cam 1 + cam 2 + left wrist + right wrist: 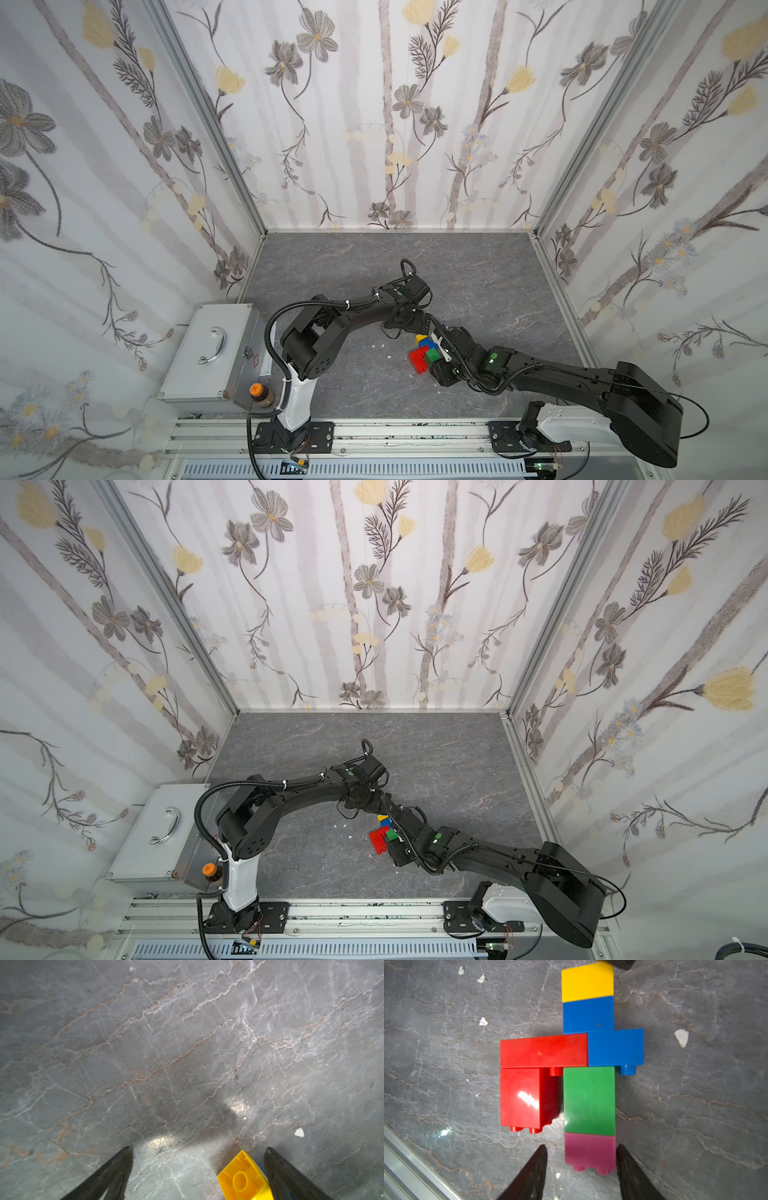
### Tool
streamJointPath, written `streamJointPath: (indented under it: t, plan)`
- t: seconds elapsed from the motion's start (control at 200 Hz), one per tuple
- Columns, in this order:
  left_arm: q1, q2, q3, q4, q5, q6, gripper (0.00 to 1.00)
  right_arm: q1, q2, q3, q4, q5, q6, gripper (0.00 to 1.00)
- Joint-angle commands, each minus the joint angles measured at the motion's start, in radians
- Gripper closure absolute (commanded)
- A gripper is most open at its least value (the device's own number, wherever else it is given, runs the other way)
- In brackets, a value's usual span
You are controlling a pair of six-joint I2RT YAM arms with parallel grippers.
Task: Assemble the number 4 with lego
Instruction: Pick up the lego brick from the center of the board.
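The number 4 lies flat on the grey table, also seen in both top views. Its column runs pink, green, blue, yellow. A second blue brick and a red L-shaped arm join it at the sides. My right gripper is open astride the pink end: one finger lies against the brick, the other stands off by a gap. My left gripper is wide open at the yellow end, which sits close to one finger.
A metal case with a handle stands at the left, with a brown bottle with an orange lid beside it. White crumbs dot the table. An aluminium rail runs along the front edge, and patterned walls close in three sides.
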Motion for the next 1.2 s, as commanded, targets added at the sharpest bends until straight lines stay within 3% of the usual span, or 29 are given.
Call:
streamJointPath:
  t: [0.0, 0.38, 0.575, 0.799, 0.899, 1.044, 1.144, 1.194]
  plan:
    - [0.002, 0.006, -0.015, -0.054, -0.015, -0.009, 0.00, 0.003, 0.030, 0.016, 0.053, 0.008, -0.007, 0.50]
    - [0.003, -0.003, -0.024, -0.018, 0.025, -0.017, 0.00, 0.011, 0.074, 0.023, 0.052, 0.063, 0.026, 0.60]
    - [0.017, -0.066, -0.033, 0.026, 0.052, -0.015, 0.00, 0.011, 0.066, 0.027, 0.033, 0.083, 0.036, 0.69]
    - [0.050, -0.212, -0.098, 0.116, 0.038, 0.023, 0.00, 0.010, 0.051, 0.081, -0.090, 0.100, 0.015, 0.69]
    - [0.052, -0.367, -0.190, 0.230, -0.035, 0.136, 0.00, 0.003, 0.048, 0.115, -0.156, 0.082, 0.016, 0.70]
    - [0.053, -0.569, -0.420, 0.458, -0.099, 0.452, 0.00, -0.067, 0.004, 0.169, -0.245, 0.005, -0.021, 0.70]
    - [0.049, -0.694, -0.613, 0.651, -0.014, 0.701, 0.01, -0.148, -0.023, 0.217, -0.331, -0.055, -0.074, 0.71]
    - [0.037, -0.762, -0.734, 0.791, 0.054, 0.884, 0.01, -0.191, -0.032, 0.264, -0.375, -0.088, -0.105, 0.71]
